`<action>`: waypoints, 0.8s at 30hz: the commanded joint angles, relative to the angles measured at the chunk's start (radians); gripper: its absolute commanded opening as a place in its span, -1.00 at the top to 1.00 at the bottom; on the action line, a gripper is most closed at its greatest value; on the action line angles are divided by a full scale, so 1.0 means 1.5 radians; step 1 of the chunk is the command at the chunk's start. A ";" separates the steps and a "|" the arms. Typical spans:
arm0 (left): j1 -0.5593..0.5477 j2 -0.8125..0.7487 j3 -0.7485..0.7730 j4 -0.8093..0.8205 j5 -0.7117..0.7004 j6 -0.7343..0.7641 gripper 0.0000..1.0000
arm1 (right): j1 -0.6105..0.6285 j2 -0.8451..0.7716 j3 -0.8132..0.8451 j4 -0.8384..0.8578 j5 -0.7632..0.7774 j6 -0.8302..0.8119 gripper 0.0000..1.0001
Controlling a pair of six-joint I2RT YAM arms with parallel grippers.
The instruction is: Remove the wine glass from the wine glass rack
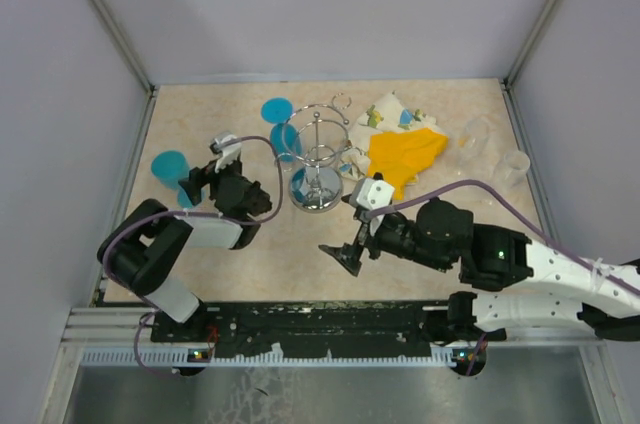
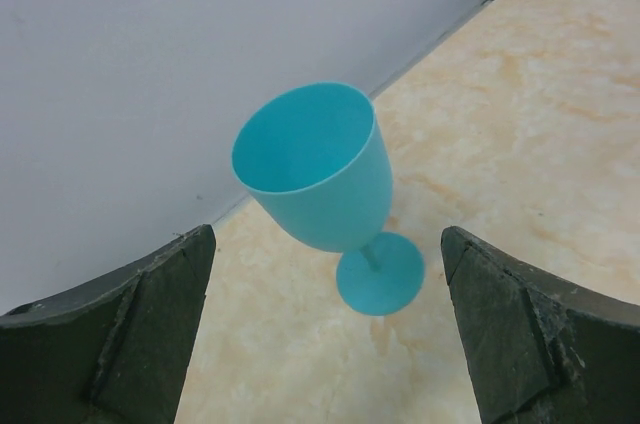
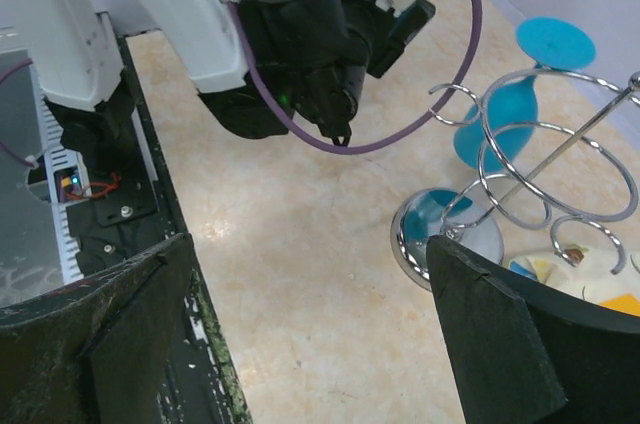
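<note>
The chrome wine glass rack (image 1: 320, 156) stands mid-table on its round shiny base. A blue wine glass (image 1: 284, 132) hangs upside down from a wire loop on its left side, foot up. The right wrist view shows this glass (image 3: 503, 109) and the rack (image 3: 545, 169) too. A second blue wine glass (image 1: 171, 173) stands upright on the table at the left; it is in the middle of the left wrist view (image 2: 318, 179). My left gripper (image 1: 198, 184) is open and empty, facing this standing glass and a little short of it (image 2: 325, 344). My right gripper (image 1: 350, 244) is open and empty, near the rack's base (image 3: 310, 344).
A yellow cloth (image 1: 405, 156) and a patterned white cloth (image 1: 388, 112) lie right of the rack. Two clear cups (image 1: 513, 166) stand at the far right. Grey walls close in the left, back and right. The left arm's wrist (image 3: 300, 44) shows in the right wrist view.
</note>
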 commanded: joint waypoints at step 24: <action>-0.100 -0.283 0.021 0.176 -0.027 0.157 -0.99 | -0.125 0.111 0.094 0.037 0.014 0.115 -0.99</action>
